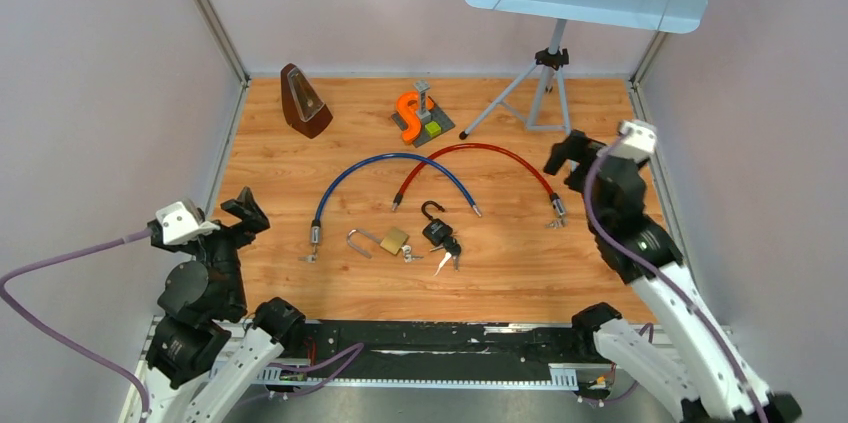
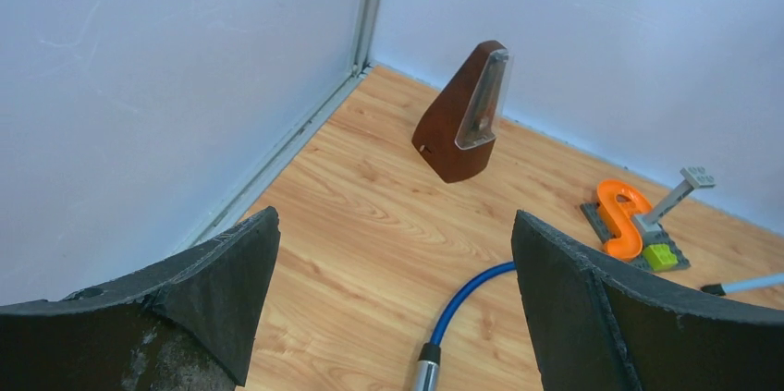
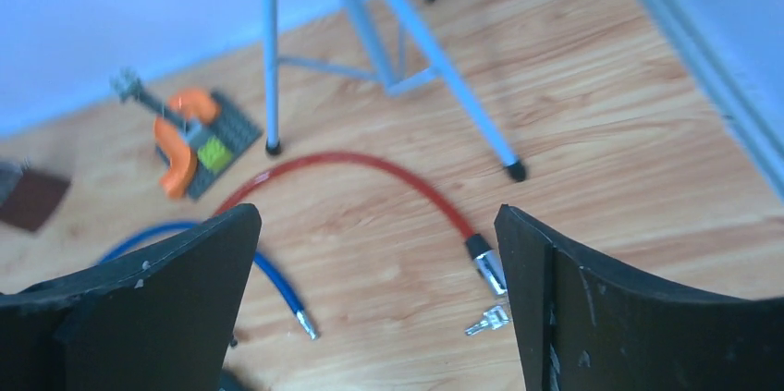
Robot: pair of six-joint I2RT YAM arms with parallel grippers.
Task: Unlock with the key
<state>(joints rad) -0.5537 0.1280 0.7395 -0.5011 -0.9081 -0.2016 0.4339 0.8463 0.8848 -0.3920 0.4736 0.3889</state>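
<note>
I count two locks in the middle of the top view: one small brass padlock (image 1: 394, 239) and one black padlock (image 1: 435, 231), with silver keys (image 1: 446, 257) just below it. My left gripper (image 2: 393, 252) and right gripper (image 3: 374, 243) are both spread wide, holding nothing.

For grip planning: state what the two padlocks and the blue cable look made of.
Gold padlock: brass-looking body, yellow metallic sheen; silvery steel-like shackle.
Black padlock: dark matte body, painted metal or plastic cover, cannot tell.
Blue cable: glossy plastic-looking sleeve, shiny metal end caps.
</note>
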